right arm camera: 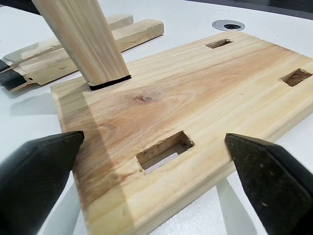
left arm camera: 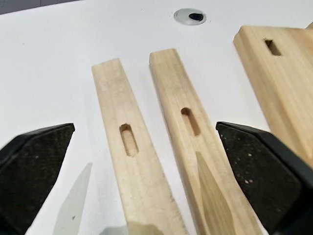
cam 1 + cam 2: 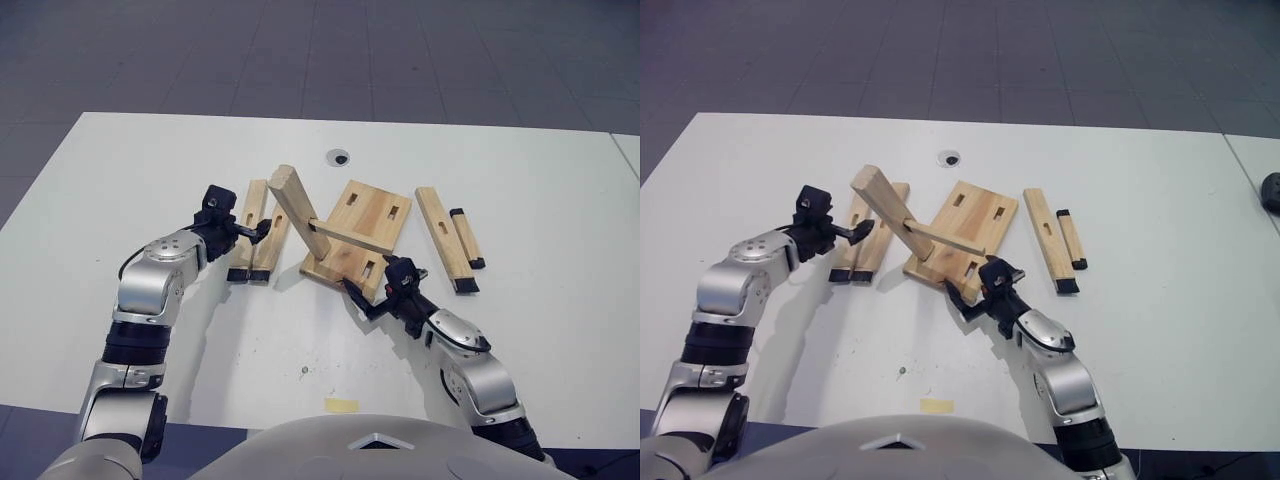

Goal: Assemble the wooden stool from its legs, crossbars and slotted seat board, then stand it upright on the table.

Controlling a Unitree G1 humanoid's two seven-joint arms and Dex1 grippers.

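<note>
Left wrist view shows open left fingers (image 2: 34,166) over two legs (image 2: 129,156) beside the seat board (image 3: 375,215), probably stiff and light, best pinched across their narrow sides.

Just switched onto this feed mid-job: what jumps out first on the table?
A wooden leg stands tilted in a slot on the left side of the seat board, which lies flat mid-table. A crossbar juts from the leg over the board. The open left gripper hovers over two loose legs left of the board, and the open right gripper straddles the board's near edge.
</note>
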